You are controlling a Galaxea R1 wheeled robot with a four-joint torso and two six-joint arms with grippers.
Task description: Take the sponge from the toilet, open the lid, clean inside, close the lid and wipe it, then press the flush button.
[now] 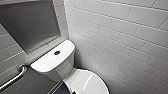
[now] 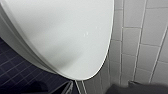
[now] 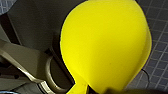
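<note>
Plainly the right pincer (image 3: 87, 90) is clenched on the sponge (image 3: 105, 47), which bulges out from the grip, pinched narrow there, and hangs above the dark floor tiles (image 3: 160, 62). The toilet (image 1: 60, 70) stands against the white tiled wall (image 1: 125, 37), its lid (image 1: 87, 82) down and the flush button (image 1: 57, 52) in the middle of the tank top (image 1: 47, 62).
</note>
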